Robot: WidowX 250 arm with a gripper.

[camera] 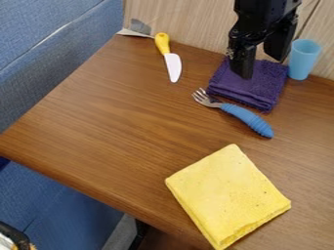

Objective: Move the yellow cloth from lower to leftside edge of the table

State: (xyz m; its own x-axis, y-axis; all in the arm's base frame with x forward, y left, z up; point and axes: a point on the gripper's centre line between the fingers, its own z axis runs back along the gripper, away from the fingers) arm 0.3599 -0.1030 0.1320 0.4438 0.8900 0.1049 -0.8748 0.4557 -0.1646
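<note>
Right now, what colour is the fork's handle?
Blue, seen best in the camera view.

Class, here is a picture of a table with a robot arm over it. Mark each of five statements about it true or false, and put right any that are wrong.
1. The yellow cloth lies near the lower edge of the table. True.
2. The gripper is holding the yellow cloth. False: the gripper hangs over the purple cloth, apart from the yellow one.
3. The blue-handled fork lies between the two cloths. True.
4. The light blue cup lies on its side. False: the cup stands upright next to the purple cloth.
5. The knife has a blue handle. False: the knife has a yellow handle.
</note>
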